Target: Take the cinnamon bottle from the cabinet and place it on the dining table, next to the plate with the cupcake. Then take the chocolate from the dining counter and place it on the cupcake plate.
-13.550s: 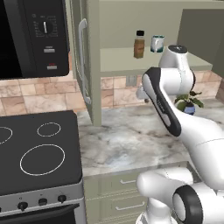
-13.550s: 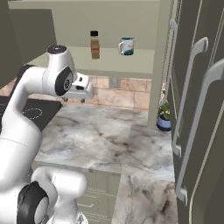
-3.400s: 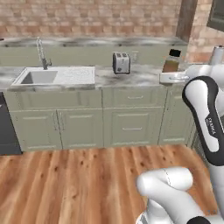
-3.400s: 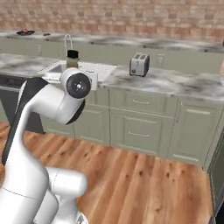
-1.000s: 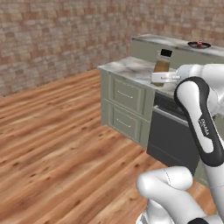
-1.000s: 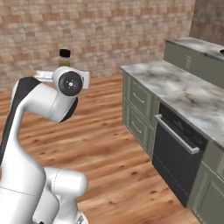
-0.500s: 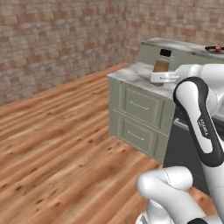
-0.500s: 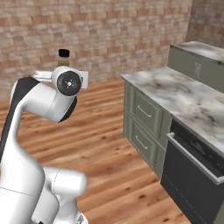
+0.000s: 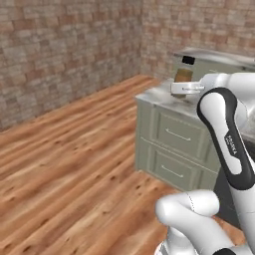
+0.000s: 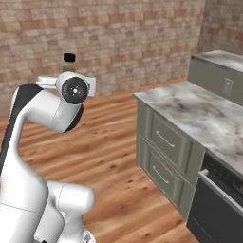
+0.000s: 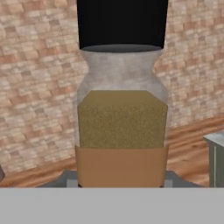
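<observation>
From the left base view, the gripper (image 9: 185, 88) is riding high at the top right, clenched on the bottle (image 9: 184, 72), which is standing upright above the white hand with its black cap on top. Behind and below it, a marble counter (image 9: 162, 95) on sage-green drawers (image 9: 174, 147) is running off toward the right edge, its near corner sitting to the left of the bottle in this picture. Wooden floor (image 9: 69, 164) is spreading across the left, brick wall (image 9: 64, 45) behind.

Over to the right base view: the bottle's cap and neck (image 10: 69, 61) are poking up above the wrist at the upper left, against the brick. The counter (image 10: 204, 114) is lying well apart on the right, with a dark appliance front (image 10: 213, 209) at its lower right end.

In the hand view, the bottle (image 11: 122, 113) is looming dead centre, brown powder inside, tan label low, held between the fingers (image 11: 65, 178) at its base.
</observation>
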